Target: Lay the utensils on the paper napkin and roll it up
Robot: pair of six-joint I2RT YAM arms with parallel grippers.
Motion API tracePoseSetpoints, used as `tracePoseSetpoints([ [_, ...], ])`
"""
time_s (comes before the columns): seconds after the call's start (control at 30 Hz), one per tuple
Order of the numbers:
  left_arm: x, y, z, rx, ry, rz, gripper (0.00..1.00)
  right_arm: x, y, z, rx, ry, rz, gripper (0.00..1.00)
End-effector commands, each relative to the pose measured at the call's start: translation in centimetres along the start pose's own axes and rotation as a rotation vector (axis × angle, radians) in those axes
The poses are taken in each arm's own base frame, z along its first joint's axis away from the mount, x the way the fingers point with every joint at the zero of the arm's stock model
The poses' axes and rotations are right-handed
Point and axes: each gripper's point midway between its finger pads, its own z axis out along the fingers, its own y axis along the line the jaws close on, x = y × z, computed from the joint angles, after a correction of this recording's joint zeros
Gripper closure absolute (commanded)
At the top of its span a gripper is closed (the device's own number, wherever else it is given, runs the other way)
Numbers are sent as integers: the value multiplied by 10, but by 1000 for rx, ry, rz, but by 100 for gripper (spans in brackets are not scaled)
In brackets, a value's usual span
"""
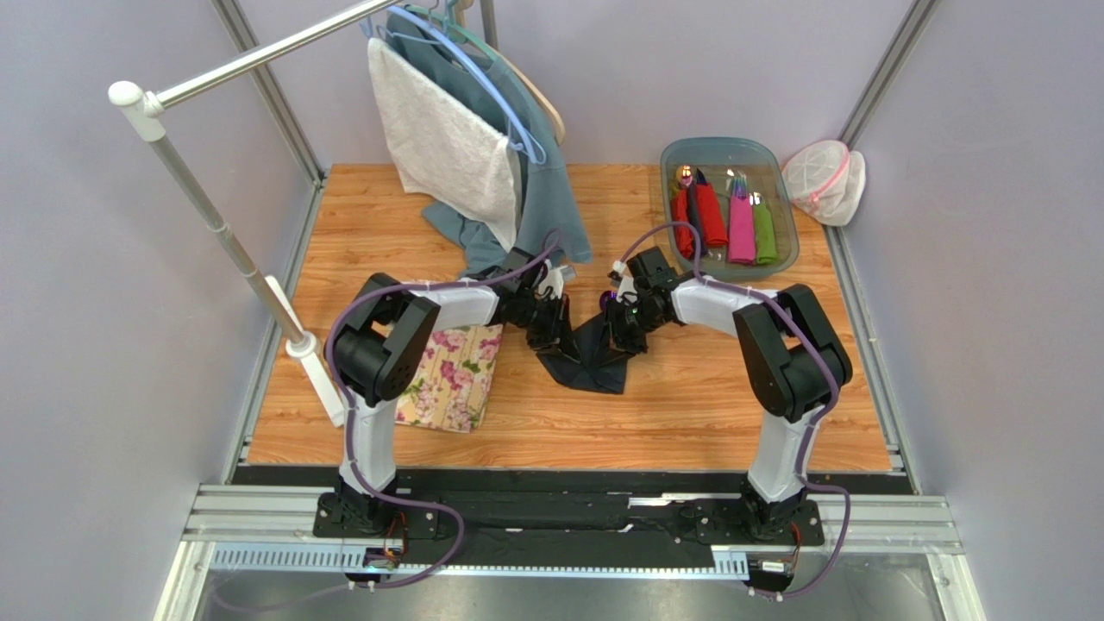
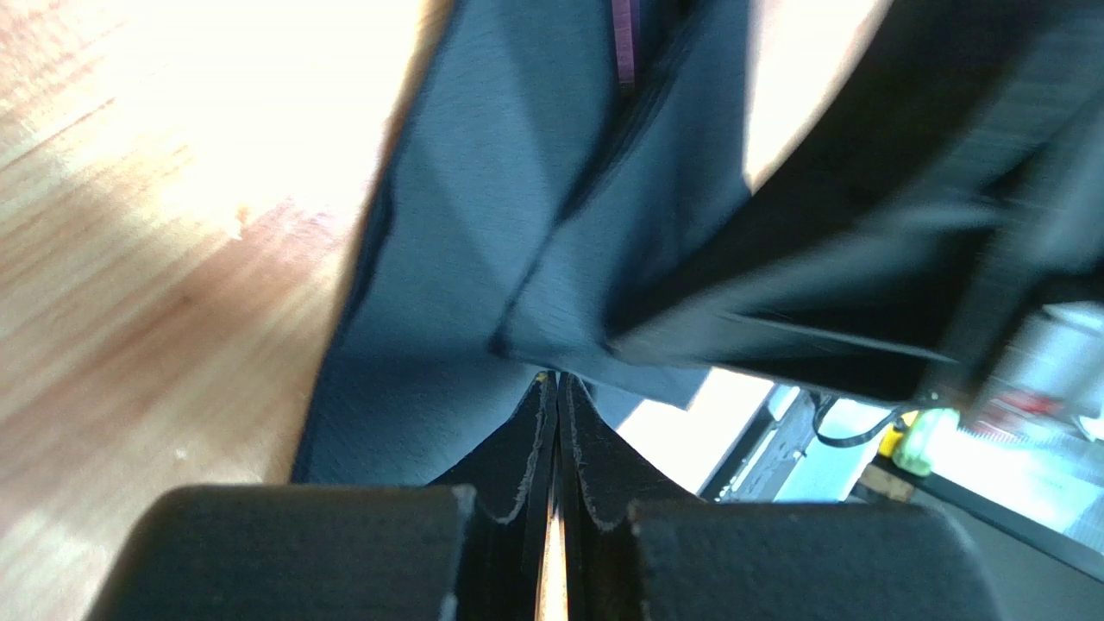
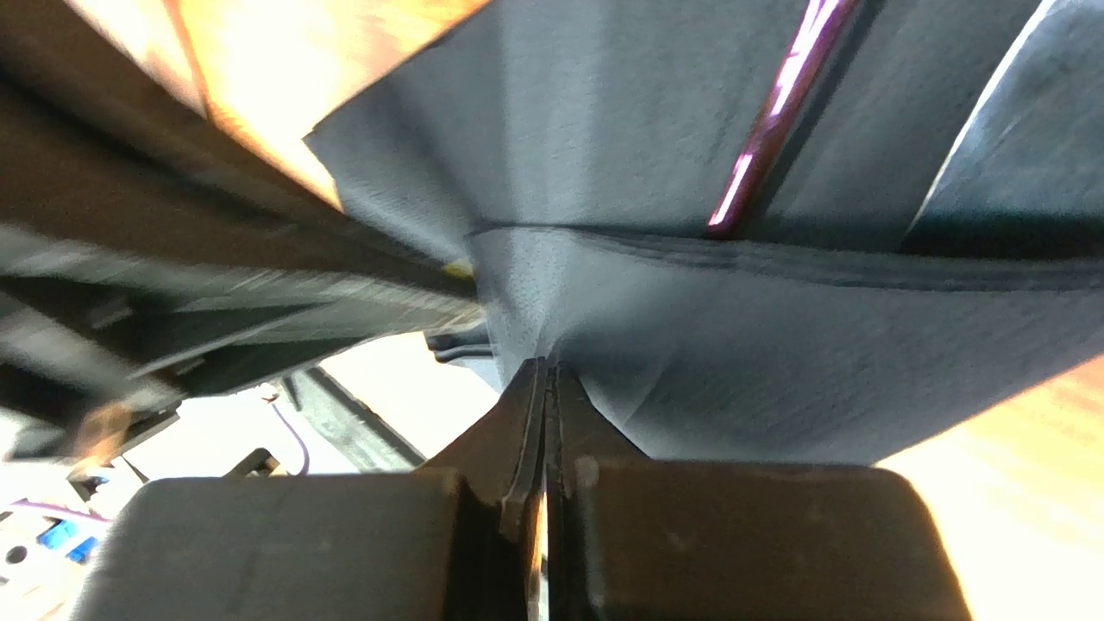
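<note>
The paper napkin [image 1: 599,362] is a dark navy sheet lying mid-table, partly folded over on itself. A purple-tinted spoon handle [image 3: 767,140] sticks out of the fold, and it also shows as a thin purple strip [image 2: 625,39] in the left wrist view. Another utensil's shiny metal blade shows beside the handle. My left gripper [image 1: 566,339] is shut, its tips [image 2: 557,379] pinching the edge of the folded napkin flap [image 2: 609,259]. My right gripper [image 1: 621,334] is shut as well, and the napkin [image 3: 778,349] bunches toward its tips [image 3: 547,365]. The two grippers face each other across the napkin's upper end.
A floral cloth mat [image 1: 451,375] lies left of the napkin. At the back right a clear tray [image 1: 778,162] holds red, pink and green rolls. A rack with a hanging towel [image 1: 441,136] stands at the back left, and a white mesh bag [image 1: 826,179] sits beyond the tray.
</note>
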Motion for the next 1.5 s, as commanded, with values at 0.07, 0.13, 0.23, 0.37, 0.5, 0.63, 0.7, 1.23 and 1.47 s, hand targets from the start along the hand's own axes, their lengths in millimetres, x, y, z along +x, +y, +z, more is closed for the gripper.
tracePoseSetpoints([
  [0.07,-25,-46,-29,69,-122,137,91,-4,-11,10,38,-7,-24,100],
  [0.13,-26,-48,-29,67,-125,140,90,-4,-12,10,38,-5,-23,100],
  [0.23,-22,-42,-22,36,-99,125,89,-4,-9,10,27,-4,-21,100],
  [0.37,-17,-27,-12,-23,-73,113,90,-6,-6,8,16,-9,-23,100],
  [0.5,-14,-15,-6,-65,-52,103,90,-8,-1,6,6,-16,-30,100],
  [0.63,-16,-6,1,-98,-35,98,91,-12,4,4,-5,-26,-30,100],
  [0.7,-18,-3,3,-109,-30,93,91,-12,4,4,-4,-27,-28,100],
  [1.23,4,19,3,-181,26,54,100,-56,51,-46,-25,-188,-134,94],
  [1.47,1,17,2,-179,23,64,100,-51,40,-42,19,-169,-157,94],
])
